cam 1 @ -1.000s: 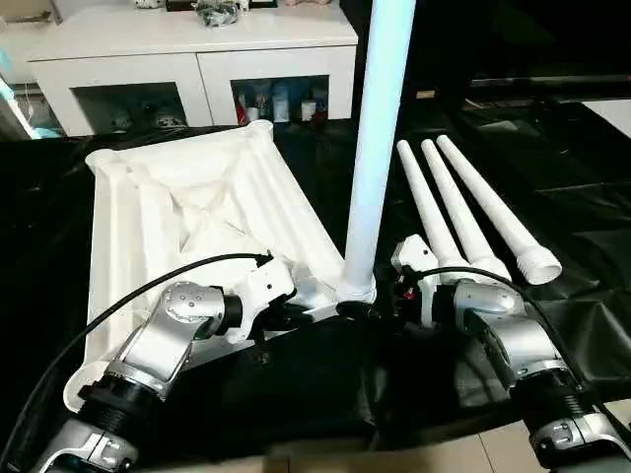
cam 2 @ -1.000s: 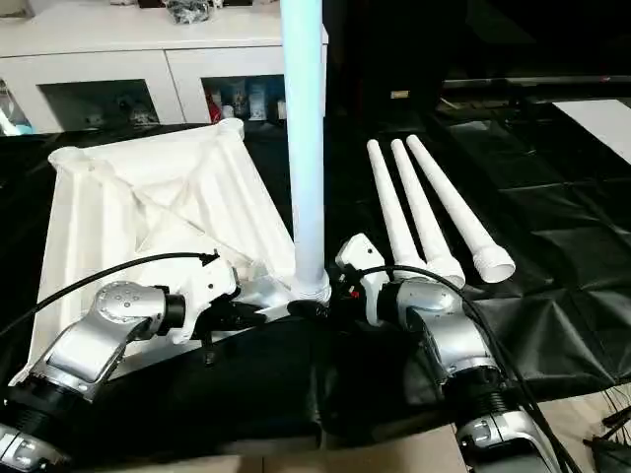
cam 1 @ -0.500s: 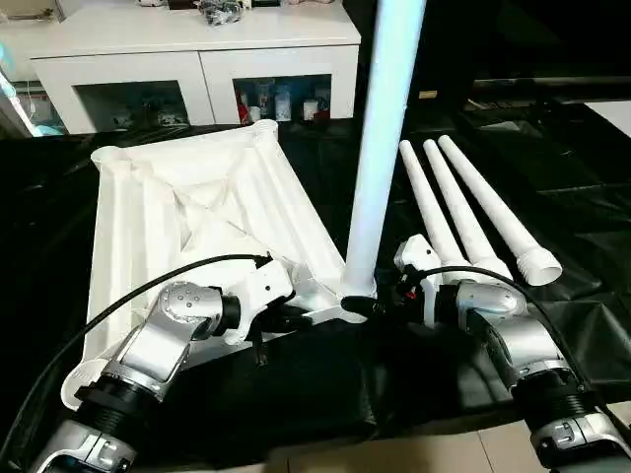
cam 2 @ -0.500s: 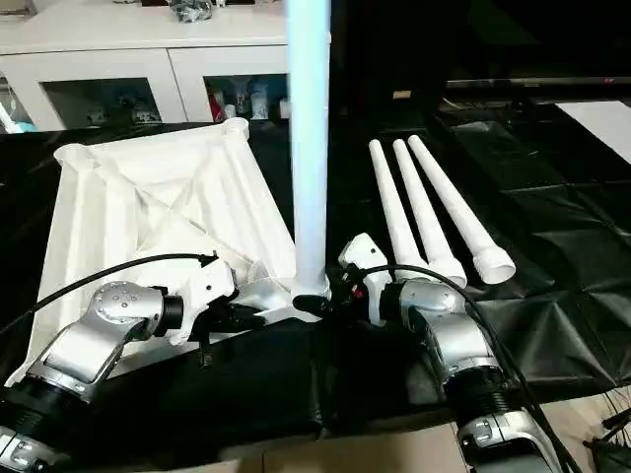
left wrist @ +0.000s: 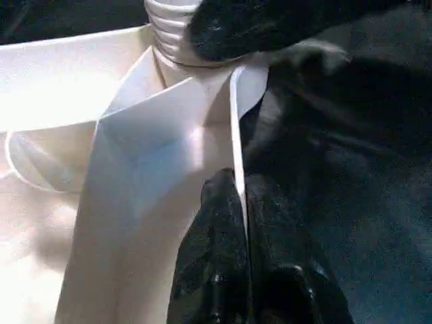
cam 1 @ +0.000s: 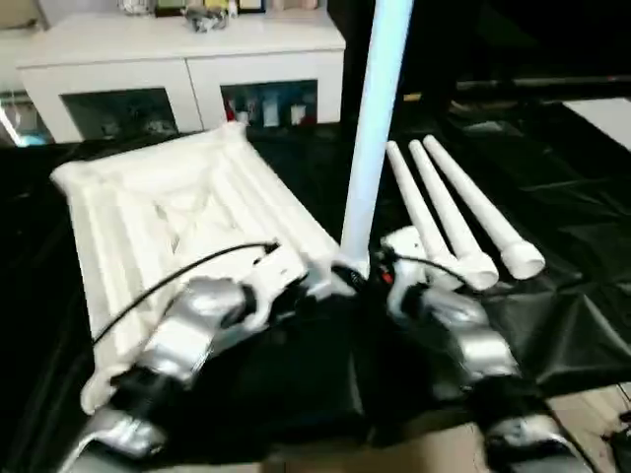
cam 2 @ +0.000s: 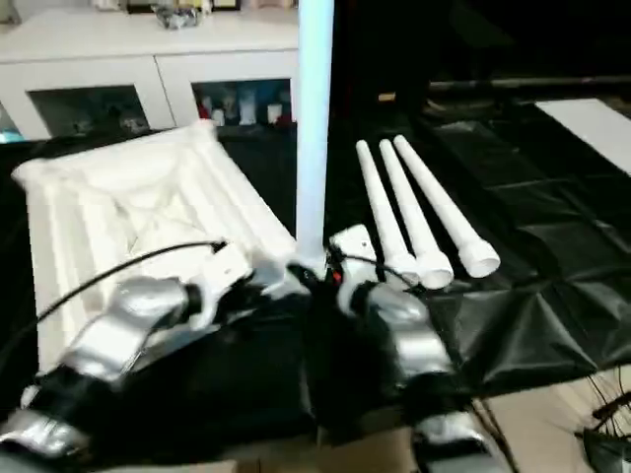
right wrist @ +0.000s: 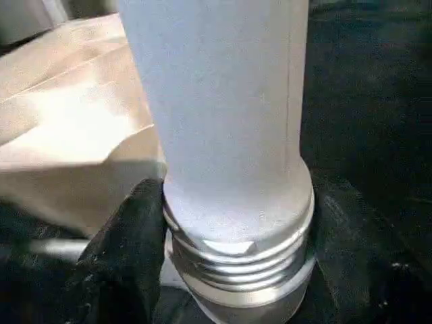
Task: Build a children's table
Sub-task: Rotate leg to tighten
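Children's table top (cam 1: 187, 212) lies ribs-up at ten o'clock on the black sheet; my right gripper (right wrist: 223, 270) clasps the first leg (cam 1: 375, 128) upright at its near corner socket, my left gripper (left wrist: 239, 270) pinches the rim. Three legs (cam 1: 458, 212) wait at two o'clock. Whether the threads have seated is hidden.

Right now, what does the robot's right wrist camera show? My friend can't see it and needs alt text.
A white table leg stands upright, its ribbed threaded end at the bottom, with a black finger of the right gripper pressed against each side. Behind it lie the white table top and black sheeting.
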{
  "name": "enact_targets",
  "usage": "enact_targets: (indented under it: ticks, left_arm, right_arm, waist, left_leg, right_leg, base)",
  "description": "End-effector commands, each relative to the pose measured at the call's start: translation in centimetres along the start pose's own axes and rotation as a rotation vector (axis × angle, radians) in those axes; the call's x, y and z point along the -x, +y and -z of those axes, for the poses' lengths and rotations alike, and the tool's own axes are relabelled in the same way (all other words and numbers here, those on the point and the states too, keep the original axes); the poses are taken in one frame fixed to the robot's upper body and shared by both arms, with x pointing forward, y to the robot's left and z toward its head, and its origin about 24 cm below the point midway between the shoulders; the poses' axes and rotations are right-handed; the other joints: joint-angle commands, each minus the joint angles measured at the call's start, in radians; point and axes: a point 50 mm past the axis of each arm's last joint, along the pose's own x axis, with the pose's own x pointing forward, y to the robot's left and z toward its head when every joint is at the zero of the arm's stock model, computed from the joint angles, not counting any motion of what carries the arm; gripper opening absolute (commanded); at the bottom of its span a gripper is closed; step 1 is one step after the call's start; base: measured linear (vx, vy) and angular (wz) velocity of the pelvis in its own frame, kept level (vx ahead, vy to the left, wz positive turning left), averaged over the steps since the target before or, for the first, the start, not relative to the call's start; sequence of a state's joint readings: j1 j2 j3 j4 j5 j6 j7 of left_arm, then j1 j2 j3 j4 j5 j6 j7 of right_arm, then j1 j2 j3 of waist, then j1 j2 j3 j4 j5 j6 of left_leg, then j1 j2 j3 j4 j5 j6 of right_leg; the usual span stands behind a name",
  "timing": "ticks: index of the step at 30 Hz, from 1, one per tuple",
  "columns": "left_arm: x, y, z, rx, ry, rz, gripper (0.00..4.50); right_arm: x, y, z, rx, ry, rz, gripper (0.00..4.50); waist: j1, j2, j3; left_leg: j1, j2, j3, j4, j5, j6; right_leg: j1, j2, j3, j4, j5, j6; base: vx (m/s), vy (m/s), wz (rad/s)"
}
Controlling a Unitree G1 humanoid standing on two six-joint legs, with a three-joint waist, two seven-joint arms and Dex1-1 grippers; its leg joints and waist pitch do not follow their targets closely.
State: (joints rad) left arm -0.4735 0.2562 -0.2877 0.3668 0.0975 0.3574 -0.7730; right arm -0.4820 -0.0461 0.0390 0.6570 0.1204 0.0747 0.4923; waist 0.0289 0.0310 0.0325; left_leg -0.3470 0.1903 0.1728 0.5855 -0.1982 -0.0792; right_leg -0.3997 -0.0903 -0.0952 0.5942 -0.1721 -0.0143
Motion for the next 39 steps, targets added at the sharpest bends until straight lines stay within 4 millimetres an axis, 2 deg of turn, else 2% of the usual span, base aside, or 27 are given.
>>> enact_targets:
  ticks: [1, 2, 4, 6, 7, 10, 11, 13, 15, 17, 19, 23, 25, 26, 28, 30, 32, 35, 36, 39]
  left_arm:
    - [-1.1, -0.7, 0.4, 0.056, 0.011, -0.044, 0.0]
    - [-1.5, -0.6, 0.3, 0.074, 0.019, -0.083, 0.0]
    - [-2.7, -0.8, -0.5, 0.112, 0.016, -0.152, 0.0]
    - [-3.2, -1.1, -1.0, 0.12, 0.003, -0.155, 0.0]
    - [-3.2, -1.1, -1.0, 0.12, 0.003, -0.155, 0.0]
    - [-3.5, -1.5, -1.7, 0.11, -0.024, -0.148, 0.0]
    - [-3.5, -1.6, -1.9, 0.109, -0.039, -0.132, 0.0]
    - [-3.5, -1.8, -1.9, 0.1, -0.047, -0.117, 0.0]
    - [-3.2, -1.9, -1.7, 0.075, -0.053, -0.092, 0.0]
    - [-3.0, -1.9, -1.6, 0.066, -0.059, -0.08, 0.0]
    - [-2.7, -1.9, -1.5, 0.059, -0.065, -0.066, 0.0]
    - [-1.8, -1.6, -1.0, 0.036, -0.064, -0.042, 0.0]
    - [-1.4, -1.5, -0.8, 0.031, -0.068, -0.033, 0.0]
    - [-1.0, -1.4, -0.6, 0.026, -0.073, -0.022, 0.0]
    - [-0.8, -1.4, -0.5, 0.023, -0.075, -0.015, 0.0]
    - [0.4, -0.9, 0.1, 0.009, -0.079, 0.014, 0.0]
    - [0.8, -0.7, 0.2, 0.003, -0.081, 0.023, 0.0]
    - [1.4, -0.7, 0.2, -0.009, -0.089, 0.056, 0.0]
    - [1.6, -0.8, 0.3, -0.016, -0.093, 0.074, 0.0]
    - [2.0, -1.0, 0.2, -0.031, -0.101, 0.111, 0.0]
  right_arm:
    - [-0.3, 0.5, 2.7, -0.087, 0.114, 0.086, 2.72]
    - [-0.6, 0.7, 2.9, -0.109, 0.118, 0.14, 2.72]
    - [-1.5, 1.3, 3.3, -0.164, 0.124, 0.251, 2.72]
    - [-1.8, 1.7, 3.3, -0.179, 0.122, 0.274, 2.72]
    - [-1.8, 1.7, 3.3, -0.179, 0.122, 0.274, 2.72]
    - [-2.2, 2.0, 3.2, -0.18, 0.118, 0.273, 2.72]
    - [-2.3, 2.2, 3.1, -0.185, 0.11, 0.24, 3.07]
    - [-2.4, 2.3, 3.0, -0.17, 0.11, 0.228, 3.07]
    - [-2.3, 2.1, 2.7, -0.153, 0.086, 0.208, 3.47]
    - [-2.1, 1.8, 2.5, -0.134, 0.07, 0.21, 3.52]
    - [-1.9, 1.3, 2.2, -0.11, 0.054, 0.217, 3.77]
    - [-1.2, 0.1, 1.3, -0.031, 0.016, 0.211, 4.05]
    - [-0.8, -0.3, 0.9, -0.013, 0.003, 0.193, 4.32]
    - [-0.4, -0.5, 0.6, 0.009, 0.001, 0.137, 4.32]
    - [-0.2, -0.5, 0.5, 0.022, 0.003, 0.098, 4.42]
    - [1.8, -0.4, 0.1, 0.152, 0.038, -0.19, 4.42]
    - [2.6, -0.3, 0.0, 0.181, 0.054, -0.296, 4.42]
    - [3.6, -0.6, -0.2, 0.216, 0.082, -0.394, 4.42]
    - [3.9, -0.8, -0.4, 0.224, 0.085, -0.411, 4.42]
    - [4.2, -1.4, -1.1, 0.254, 0.081, -0.434, 4.42]
  waist:
    - [0.0, -0.004, -0.04]
    - [-0.001, -0.006, -0.039]
    - [-0.003, -0.006, -0.038]
    - [-0.001, -0.009, -0.04]
    - [-0.001, -0.006, -0.041]
    - [0.0, -0.006, -0.044]
    - [0.0, -0.005, -0.044]
    - [-0.001, -0.004, -0.044]
    - [0.0, -0.003, -0.044]
    - [-0.001, -0.004, -0.045]
    - [0.0, -0.003, -0.048]
    - [0.008, -0.003, -0.055]
    - [0.009, -0.005, -0.058]
    - [0.013, -0.005, -0.059]
    - [0.014, -0.004, -0.06]
    - [0.019, 0.0, -0.059]
    - [0.02, -0.005, -0.058]
    - [0.017, -0.005, -0.053]
    - [0.013, -0.012, -0.053]
    - [0.013, -0.01, -0.053]
  left_leg:
    - [-0.001, 0.033, -0.015, -0.079, -0.308, 0.014]
    - [-0.002, 0.032, -0.017, -0.081, -0.319, 0.015]
    - [0.003, 0.029, -0.015, -0.079, -0.337, 0.016]
    - [0.0, 0.028, -0.018, -0.081, -0.338, 0.021]
    - [0.0, 0.029, -0.017, -0.082, -0.337, 0.027]
    - [-0.004, 0.029, -0.017, -0.083, -0.331, 0.037]
    - [-0.005, 0.029, -0.017, -0.083, -0.33, 0.04]
    - [-0.008, 0.029, -0.016, -0.084, -0.332, 0.044]
    - [-0.007, 0.03, -0.017, -0.085, -0.334, 0.046]
    - [-0.009, 0.03, -0.017, -0.085, -0.33, 0.05]
    - [-0.012, 0.031, -0.016, -0.086, -0.302, 0.054]
    - [-0.009, 0.031, -0.008, -0.079, -0.231, 0.07]
    - [-0.016, 0.03, -0.007, -0.076, -0.178, 0.091]
    - [-0.019, 0.03, -0.005, -0.071, -0.132, 0.114]
    - [-0.019, 0.031, -0.003, -0.069, -0.108, 0.134]
    - [-0.019, 0.031, -0.004, -0.067, -0.119, 0.143]
    - [-0.02, 0.035, -0.005, -0.068, -0.128, 0.153]
    - [-0.02, 0.035, -0.005, -0.072, -0.161, 0.136]
    - [-0.021, 0.035, -0.006, -0.072, -0.172, 0.129]
    - [-0.016, 0.037, -0.006, -0.072, -0.176, 0.12]
  right_leg:
    - [0.035, -0.06, 0.049, -0.098, -0.465, -0.136]
    - [0.038, -0.059, 0.047, -0.098, -0.471, -0.132]
    - [0.029, -0.06, 0.047, -0.105, -0.498, -0.121]
    - [0.034, -0.061, 0.045, -0.107, -0.513, -0.108]
    - [0.031, -0.062, 0.046, -0.108, -0.503, -0.107]
    - [0.034, -0.061, 0.045, -0.106, -0.481, -0.105]
    - [0.035, -0.061, 0.045, -0.105, -0.475, -0.107]
    - [0.036, -0.061, 0.045, -0.106, -0.467, -0.108]
    - [0.036, -0.062, 0.046, -0.107, -0.47, -0.109]
    - [0.037, -0.062, 0.046, -0.106, -0.465, -0.11]
    - [0.04, -0.063, 0.048, -0.102, -0.432, -0.119]
    - [0.042, -0.061, 0.05, -0.092, -0.322, -0.156]
    - [0.051, -0.059, 0.049, -0.08, -0.249, -0.177]
    - [0.055, -0.059, 0.049, -0.073, -0.186, -0.193]
    - [0.053, -0.058, 0.049, -0.069, -0.145, -0.207]
    - [0.057, -0.055, 0.045, -0.07, -0.152, -0.205]
    - [0.056, -0.055, 0.047, -0.069, -0.155, -0.201]
    - [0.056, -0.057, 0.046, -0.078, -0.221, -0.195]
    - [0.058, -0.056, 0.045, -0.079, -0.245, -0.191]
    - [0.052, -0.058, 0.048, -0.08, -0.269, -0.193]
  base:
    - [0.0, 0.0, 0.0]
    - [0.0, 0.0, 0.0]
    - [0.0, 0.0, 0.0]
    - [0.0, 0.0, 0.0]
    - [0.0, 0.0, 0.0]
    - [0.0, 0.0, 0.0]
    - [0.0, 0.0, 0.0]
    - [0.0, 0.0, 0.0]
    - [0.0, 0.0, 0.0]
    - [0.0, 0.0, 0.0]
    - [0.0, 0.0, 0.0]
    - [0.0, 0.0, 0.0]
    - [0.0, 0.0, 0.0]
    - [0.0, 0.0, 0.0]
    - [0.0, 0.0, 0.0]
    - [0.0, 0.0, 0.0]
    - [0.0, 0.0, 0.0]
    - [0.0, 0.0, 0.0]
    - [0.0, 0.0, 0.0]
    - [0.0, 0.0, 0.0]
